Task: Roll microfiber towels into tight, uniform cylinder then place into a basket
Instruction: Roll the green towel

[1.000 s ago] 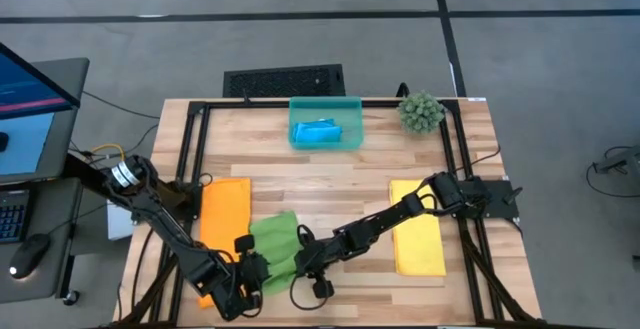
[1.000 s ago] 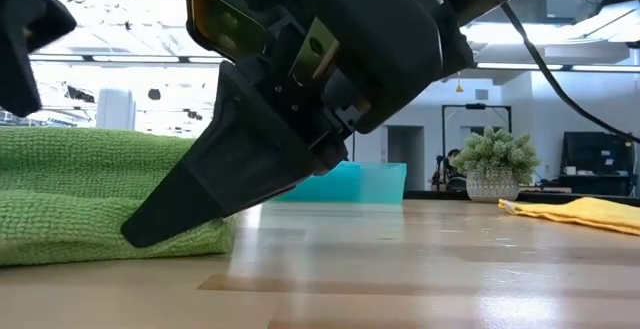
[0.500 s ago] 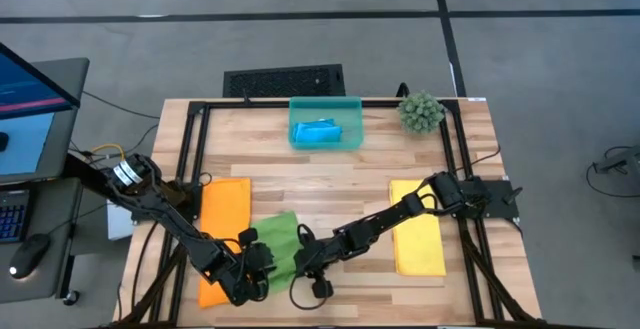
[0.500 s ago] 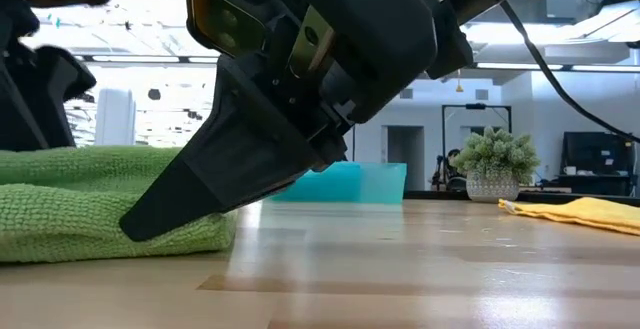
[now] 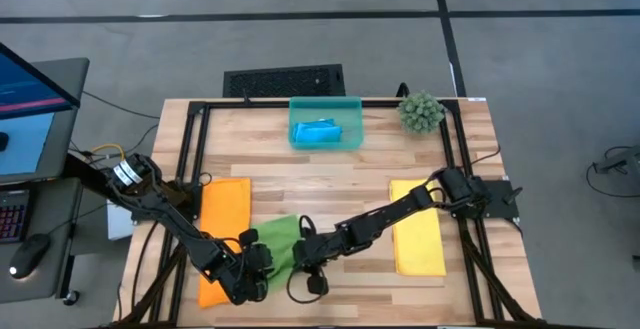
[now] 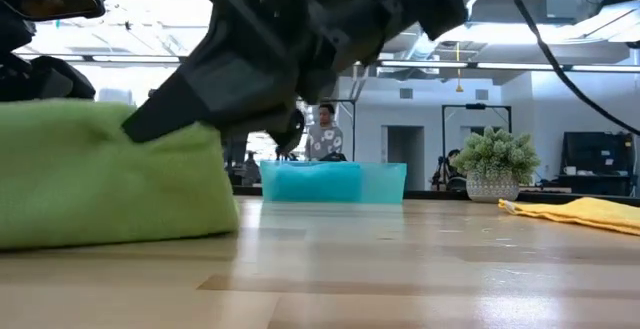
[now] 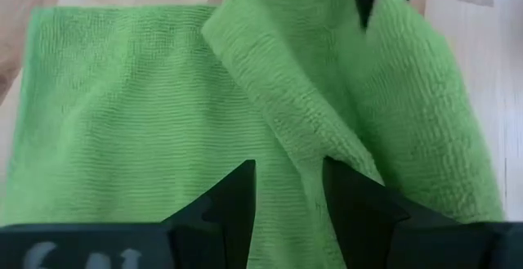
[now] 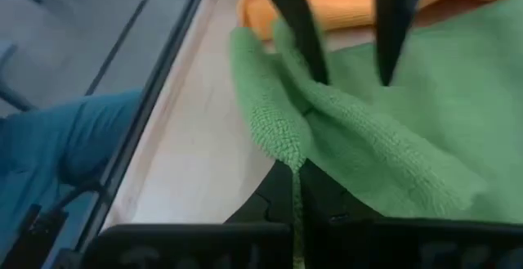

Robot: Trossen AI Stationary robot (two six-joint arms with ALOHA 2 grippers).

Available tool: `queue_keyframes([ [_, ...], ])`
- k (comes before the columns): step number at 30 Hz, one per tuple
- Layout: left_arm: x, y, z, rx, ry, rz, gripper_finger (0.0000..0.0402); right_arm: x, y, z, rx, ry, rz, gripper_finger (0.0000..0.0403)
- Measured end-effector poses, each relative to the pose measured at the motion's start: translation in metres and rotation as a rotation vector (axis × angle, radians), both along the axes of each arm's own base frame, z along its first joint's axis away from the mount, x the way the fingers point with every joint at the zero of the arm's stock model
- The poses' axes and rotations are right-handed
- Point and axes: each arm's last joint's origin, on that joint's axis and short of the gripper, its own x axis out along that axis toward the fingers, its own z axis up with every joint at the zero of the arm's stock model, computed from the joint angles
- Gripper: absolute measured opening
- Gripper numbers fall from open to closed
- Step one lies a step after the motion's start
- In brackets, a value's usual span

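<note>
Orange towel (image 5: 222,231) lies flat at the left of the table (image 5: 330,184), not yet rolled.

My left gripper (image 5: 252,262) sits low at the near edge, on the left side of the green towel (image 5: 275,241). In the left wrist view its fingers stand apart over the cloth, with a raised fold running between them; nothing is pinched.

My right gripper (image 5: 306,252) is at the right side of the same towel, fingers closed on the near edge. The right wrist view shows a thin seam of green cloth caught between the closed tips (image 8: 296,189), the edge lifted and folded over. The low view shows the towel as a thick lifted hump.

Basket (image 5: 325,122) is at the far middle, well apart, with the blue towel (image 5: 318,131) inside; from above I cannot be sure how tightly it is rolled. Yellow towel (image 5: 418,227) lies flat at the right.

Risks, as I judge them:
- Grip holds only a sliver of edge; it may slip out once I pull.
- Fold looks diagonal, so the roll could cone, not form an even cylinder.
- Left fingers not pressing down: cloth may slide instead of rolling, leaving a loose roll.
- Both grippers crowd one edge; they could knock together.
</note>
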Motion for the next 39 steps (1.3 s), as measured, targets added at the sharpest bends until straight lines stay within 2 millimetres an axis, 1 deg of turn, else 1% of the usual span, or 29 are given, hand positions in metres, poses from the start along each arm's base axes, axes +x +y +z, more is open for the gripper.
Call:
queue_keyframes([
  [3,0.001,0.002,0.0,0.007,0.007,-0.002,0.0135,0.002,-0.006,0.0,-0.013,0.008,-0.062,0.001],
  [8,0.005,0.006,-0.001,-0.002,0.035,-0.024,0.0135,0.007,-0.023,-0.002,0.025,0.043,-0.185,0.0012],
  [14,0.009,0.01,-0.001,0.006,0.053,-0.045,0.0135,0.008,-0.038,-0.007,0.029,0.112,-0.269,0.0011],
  [19,0.011,0.013,-0.001,0.01,0.068,-0.065,0.0135,0.007,-0.039,-0.011,0.036,0.142,-0.289,0.0012],
  [22,0.012,0.014,-0.001,0.012,0.068,-0.063,0.0135,0.008,-0.042,-0.016,0.029,0.149,-0.32,0.0015],
  [25,0.012,0.014,-0.001,0.034,0.049,-0.048,0.0135,0.009,-0.045,-0.017,0.03,0.15,-0.339,0.0012],
  [27,0.012,0.015,-0.001,0.043,0.047,-0.042,0.0135,0.011,-0.046,-0.024,0.029,0.148,-0.343,0.0011],
  [30,0.012,0.015,-0.001,0.051,0.048,-0.038,0.0135,0.011,-0.048,-0.025,0.037,0.158,-0.353,0.0013],
  [32,0.011,0.016,0.0,0.074,0.072,-0.033,0.0135,0.012,-0.05,-0.031,0.042,0.171,-0.366,0.0015],
  [36,0.009,0.013,0.012,0.163,0.103,-0.01,0.0135,0.012,-0.05,-0.034,0.047,0.18,-0.37,0.0012],
  [39,0.006,0.006,0.024,0.215,0.105,-0.02,0.0135,0.012,-0.05,-0.034,0.045,0.182,-0.369,0.0012],
])
